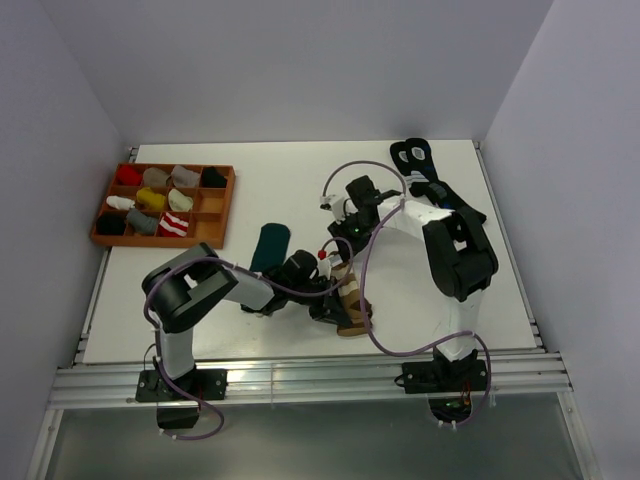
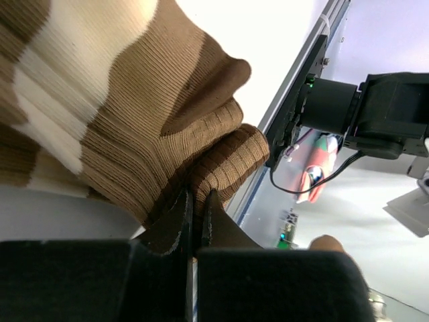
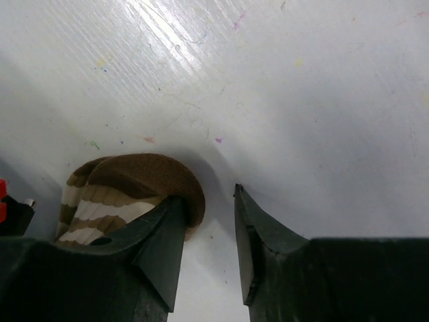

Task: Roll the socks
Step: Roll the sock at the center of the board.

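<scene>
The left gripper point(image 2: 196, 201) is pinched tight on a fold of the brown striped sock point(image 1: 351, 300), its fingers point(image 2: 179, 221) nearly meeting through the knit. That sock lies toward six o'clock on the table point(image 1: 280, 180), close to the front edge. The right gripper point(image 3: 209, 201) is part open, with bare table in the gap and nothing held. One finger sits right at the sock's rounded end, and I can't tell if it touches. The dark green sock point(image 1: 268, 248) lies at ten o'clock from the striped one.

White table point(image 1: 290, 190), wooden tray point(image 1: 228, 206) at left, green sock point(image 1: 268, 247), striped sock point(image 1: 351, 302), black socks point(image 1: 412, 155)
</scene>
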Motion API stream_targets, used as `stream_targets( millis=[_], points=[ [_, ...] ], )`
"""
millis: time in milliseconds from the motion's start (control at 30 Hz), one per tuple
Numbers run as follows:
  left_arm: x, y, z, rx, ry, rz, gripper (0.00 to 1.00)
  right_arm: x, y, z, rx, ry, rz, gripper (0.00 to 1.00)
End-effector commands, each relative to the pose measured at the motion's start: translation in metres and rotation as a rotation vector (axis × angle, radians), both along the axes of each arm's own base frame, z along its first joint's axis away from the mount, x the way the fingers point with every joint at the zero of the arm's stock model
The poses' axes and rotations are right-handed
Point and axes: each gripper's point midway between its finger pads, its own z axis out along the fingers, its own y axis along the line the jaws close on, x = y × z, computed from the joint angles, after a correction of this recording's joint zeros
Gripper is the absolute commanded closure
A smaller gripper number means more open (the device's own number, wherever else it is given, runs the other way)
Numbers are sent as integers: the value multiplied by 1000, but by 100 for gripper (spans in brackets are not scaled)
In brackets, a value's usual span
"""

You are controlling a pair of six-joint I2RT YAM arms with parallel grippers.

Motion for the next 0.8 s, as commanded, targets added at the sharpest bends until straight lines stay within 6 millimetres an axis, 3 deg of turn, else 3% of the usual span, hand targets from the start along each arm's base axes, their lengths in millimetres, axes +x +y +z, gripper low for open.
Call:
stream_targets(
  millis=[0, 100, 233, 400, 533, 567, 633, 667, 733, 767],
  points=[
    [-19, 12, -19, 108, 138, -36, 100, 25, -8, 19, 22, -118, -39, 58],
    [-17, 15, -25, 131, 161, -33, 100, 31, -12, 33, 59, -149, -66, 51],
    [-17, 20, -33, 153, 181, -38, 100, 35, -31, 51, 113, -170, -107, 45],
    [-15, 26, -41, 167, 208, -30, 100, 22, -53, 81, 158, -244, -76, 37],
    [-9, 22, -43, 182, 217, -40, 100, -9, -58, 92, 186, -260, 51, 36],
    [-9, 21, -42, 178, 222, -43, 100, -24, -59, 85, 192, -248, 97, 36],
    [-7, 20, -42, 188, 229, -47, 100, -44, -58, 92, 213, -280, 173, 41],
    [-7, 20, -42, 190, 233, -51, 100, -62, -61, 83, 215, -264, 233, 45],
    [-5, 21, -45, 201, 251, -49, 100, -80, -64, 87, 217, -315, 309, 48],
    [-5, 21, -45, 205, 255, -52, 100, -96, -68, 76, 206, -310, 362, 48]
  ],
)
